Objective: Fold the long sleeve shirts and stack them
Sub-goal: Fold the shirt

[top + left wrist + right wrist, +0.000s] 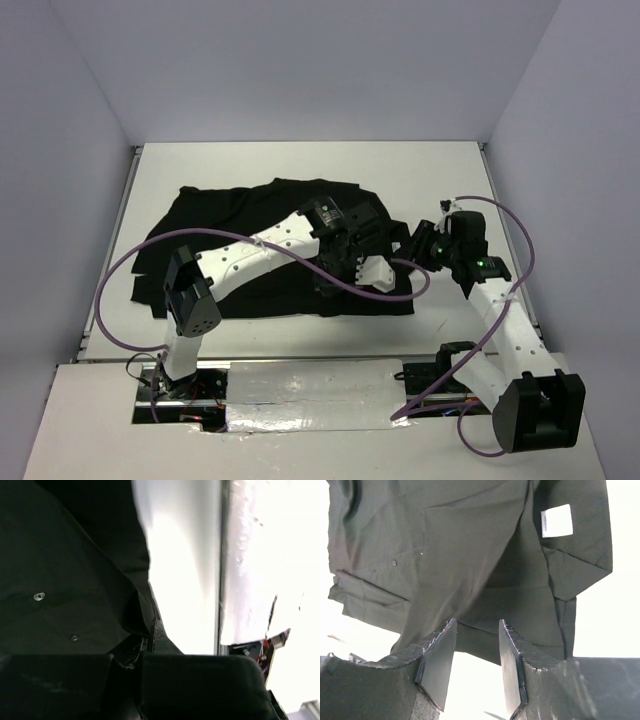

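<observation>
The left arm (250,255) and right arm (510,335) share white tubes dotted with small holes, joined by blocky black housings. A purple cable (110,290) loops off each, bulging toward nine o'clock on the left. Green lights (482,264) glow at three o'clock. The right gripper (477,660) has flat black fingers (440,655) with rough edges.

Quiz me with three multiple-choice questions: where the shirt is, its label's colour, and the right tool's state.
1. Where is the black shirt? A) lying on the white table B) hanging in the air C) in a basket
2. Its label is: A) red B) white C) yellow
3. The right tool is: A) shut on the shirt B) out of view C) open, empty
Answers: A, it lies spread on the table; B, the tag shows white; C, its jaws stand apart, nothing between.
</observation>
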Motion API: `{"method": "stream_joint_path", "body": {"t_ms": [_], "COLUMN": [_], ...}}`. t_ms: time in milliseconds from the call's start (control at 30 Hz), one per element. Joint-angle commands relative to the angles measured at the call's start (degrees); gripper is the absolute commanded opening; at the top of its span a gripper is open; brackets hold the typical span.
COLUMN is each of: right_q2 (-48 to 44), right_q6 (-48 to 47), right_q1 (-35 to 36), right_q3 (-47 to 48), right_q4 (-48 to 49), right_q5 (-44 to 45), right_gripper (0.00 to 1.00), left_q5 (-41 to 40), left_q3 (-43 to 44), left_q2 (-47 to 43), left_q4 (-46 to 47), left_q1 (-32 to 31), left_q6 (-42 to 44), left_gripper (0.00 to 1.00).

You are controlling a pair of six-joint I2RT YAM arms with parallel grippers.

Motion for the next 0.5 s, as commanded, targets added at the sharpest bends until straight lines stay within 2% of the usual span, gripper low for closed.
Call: {"method": "stream_joint_path", "body": {"t_ms": [0,200,467], "right_q2": [-0.7,-1.6,-1.5], "right_q6": [-1.2,-1.3,-1.3], "right_q1": [-0.7,-0.8,-1.2], "right_q3": [-1.2,-1.5,-1.7], "right_q4": [-0.1,-0.7,-1.0], "right_q5": [-0.2,0.0,0.0], "right_gripper": [0.47,0.47,0.47], "left_q5": [1.0,2.5,4.1], "left_q3": [-2.0,-2.2,-2.2], "left_q2": [-3.1,-2.9,0.1], "left_q4": [-2.5,-2.6,-2.5], "left_q1": [-1.6,-2.8,-3.2], "left_q6": [3.6,5.6,14.2], "left_gripper": [0.00,0.00,0.00]}}
